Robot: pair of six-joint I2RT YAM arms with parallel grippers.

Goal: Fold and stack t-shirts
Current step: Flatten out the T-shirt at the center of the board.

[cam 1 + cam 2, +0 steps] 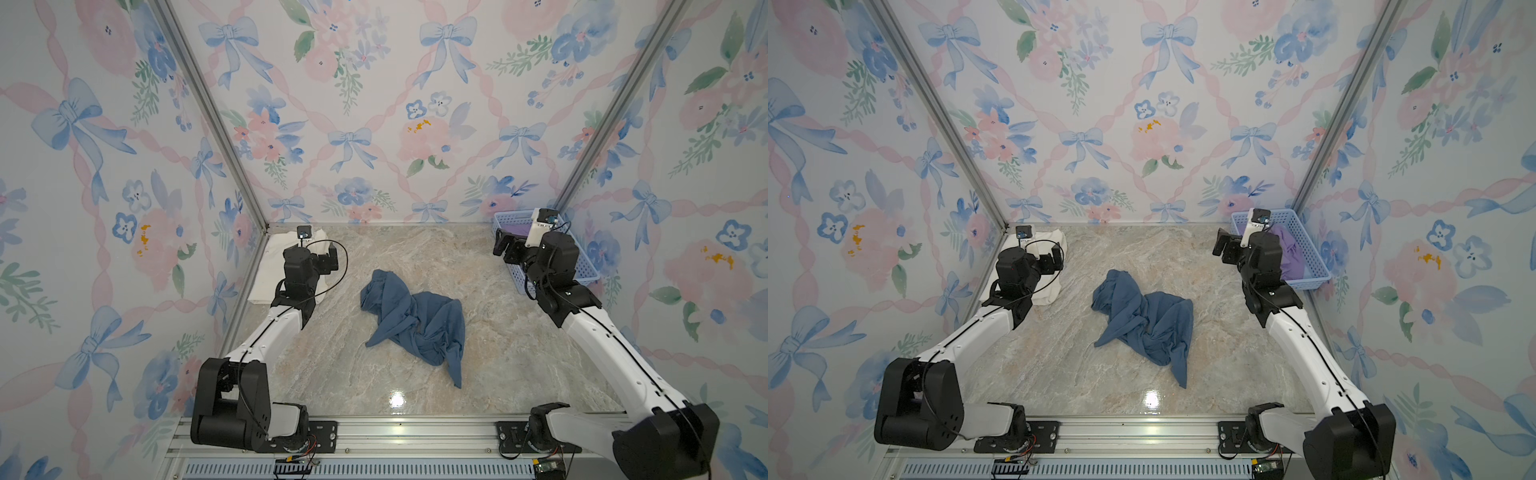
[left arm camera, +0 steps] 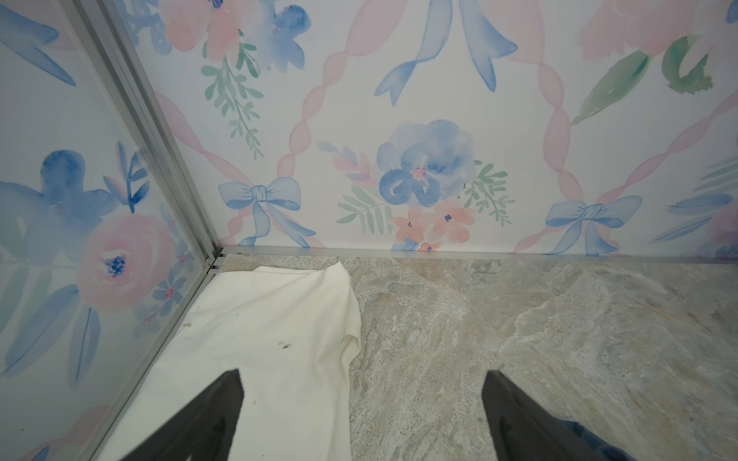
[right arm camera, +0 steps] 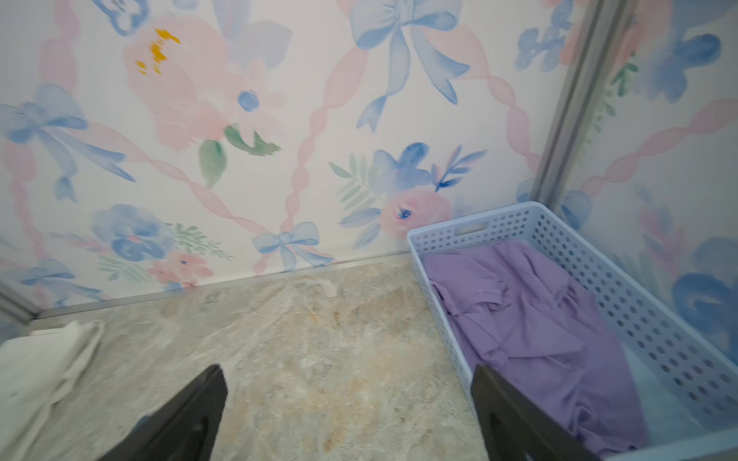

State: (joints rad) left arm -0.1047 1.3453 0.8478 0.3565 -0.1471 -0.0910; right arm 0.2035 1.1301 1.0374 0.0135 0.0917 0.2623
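A slate-blue t-shirt lies crumpled in a heap in the middle of the marble table. A cream-white t-shirt lies flat and folded in the back left corner. My left gripper hangs open above that shirt's right edge, with nothing between its fingers. Over the table at the back right, beside the basket, my right gripper stands open and empty. Neither gripper touches the blue shirt.
A light blue perforated basket stands in the back right corner with a purple cloth inside. Flowered walls with metal posts close in the table on three sides. The arms' bases sit on the front rail.
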